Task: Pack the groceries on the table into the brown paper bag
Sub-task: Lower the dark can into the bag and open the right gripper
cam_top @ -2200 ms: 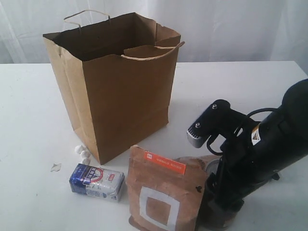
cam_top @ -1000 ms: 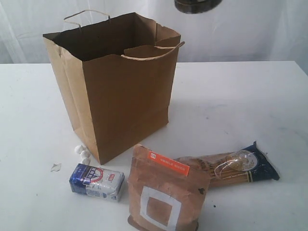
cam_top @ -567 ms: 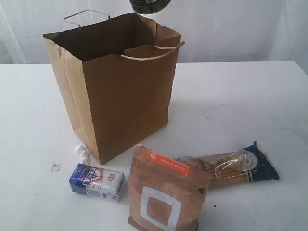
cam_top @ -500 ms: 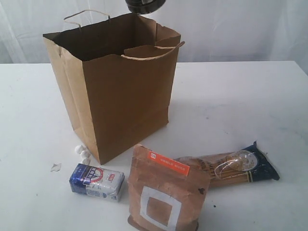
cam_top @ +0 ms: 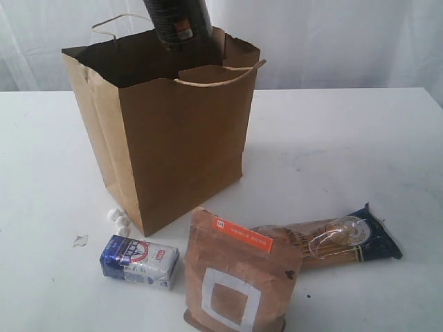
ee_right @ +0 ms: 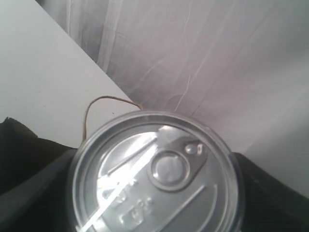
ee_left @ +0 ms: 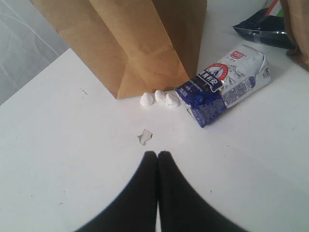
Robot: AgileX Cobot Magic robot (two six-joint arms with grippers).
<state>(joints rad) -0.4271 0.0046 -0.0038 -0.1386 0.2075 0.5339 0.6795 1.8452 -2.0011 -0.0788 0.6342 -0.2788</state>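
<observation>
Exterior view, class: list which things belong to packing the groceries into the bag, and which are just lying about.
Part of the job:
paper bag
can, over the bag's mouth
blue-white packet
brown pouch
spaghetti pack
table

Just lying about:
white crumbs
small white scrap

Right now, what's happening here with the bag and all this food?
A two-armed robot is packing groceries. Its right gripper holds a tin can at the open top of the brown paper bag. The left gripper is shut and empty over the table. A blue-white packet, a brown pouch and a spaghetti pack wait outside the bag.
</observation>
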